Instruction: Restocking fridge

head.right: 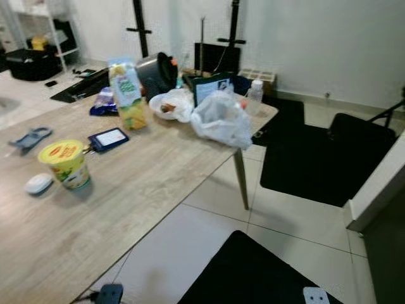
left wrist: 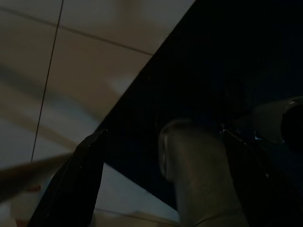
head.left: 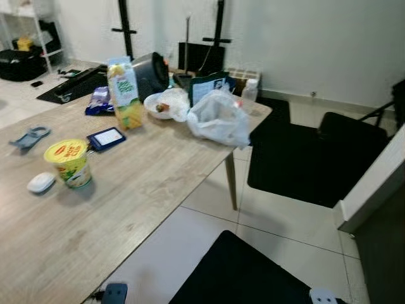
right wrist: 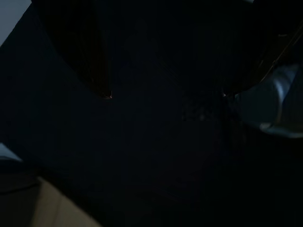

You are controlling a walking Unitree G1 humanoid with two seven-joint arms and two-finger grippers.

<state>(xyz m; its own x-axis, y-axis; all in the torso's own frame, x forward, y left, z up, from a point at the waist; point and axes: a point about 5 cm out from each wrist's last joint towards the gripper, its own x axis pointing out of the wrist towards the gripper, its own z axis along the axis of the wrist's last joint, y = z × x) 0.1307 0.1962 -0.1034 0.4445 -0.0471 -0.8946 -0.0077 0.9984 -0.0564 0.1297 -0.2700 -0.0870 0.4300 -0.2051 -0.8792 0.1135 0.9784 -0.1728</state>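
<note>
Wooden table (head.left: 145,190) holds a tall juice carton (head.left: 124,93), a round yellow tub (head.left: 68,163) and a crinkly plastic bag (head.left: 219,118); both grippers' jaws spread.

Yellow-lidded tub (head.left: 67,161), pale wood-grain table (head.left: 145,190)

Juice carton (head.left: 124,92), tub (head.left: 68,162) on table (head.left: 139,190)

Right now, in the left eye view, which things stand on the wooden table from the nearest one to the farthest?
White oval object → yellow-lidded tub → dark card holder → juice carton → white plastic bag → clear bottle, all on the wooden table.
</note>
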